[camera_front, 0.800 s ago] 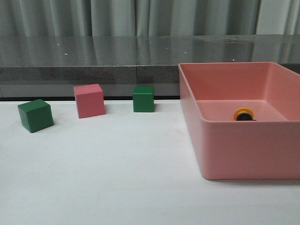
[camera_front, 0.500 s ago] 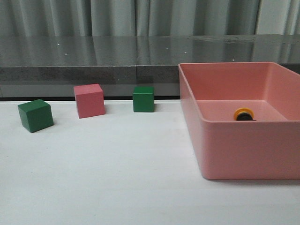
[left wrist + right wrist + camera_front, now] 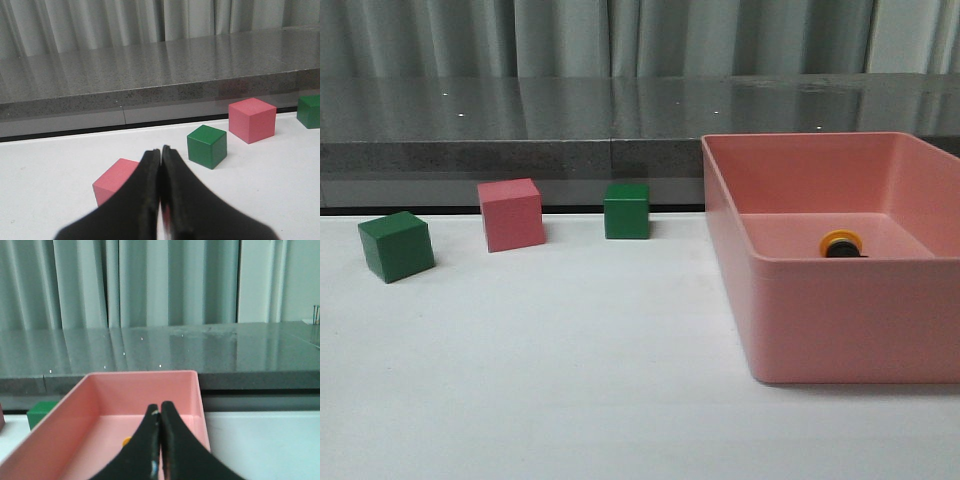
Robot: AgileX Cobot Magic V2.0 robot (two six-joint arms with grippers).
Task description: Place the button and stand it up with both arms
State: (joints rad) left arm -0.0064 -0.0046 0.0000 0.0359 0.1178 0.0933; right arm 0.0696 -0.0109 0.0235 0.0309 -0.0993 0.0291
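The button [image 3: 841, 244] lies inside the pink bin [image 3: 840, 310] at the right of the table; only its yellow-orange cap and a bit of black body show above the bin's front wall. In the right wrist view a sliver of the cap [image 3: 127, 441] shows beside the finger. My right gripper [image 3: 160, 407] is shut and empty, in front of the bin. My left gripper [image 3: 161, 150] is shut and empty, above the white table near a pink cube [image 3: 115, 181]. Neither arm shows in the front view.
A green cube [image 3: 396, 246], a pink cube [image 3: 511, 214] and another green cube [image 3: 626, 210] stand along the back of the white table. A grey stone ledge [image 3: 520, 140] and curtains run behind. The left wrist view shows a green cube [image 3: 207, 146] and pink cube [image 3: 252, 120].
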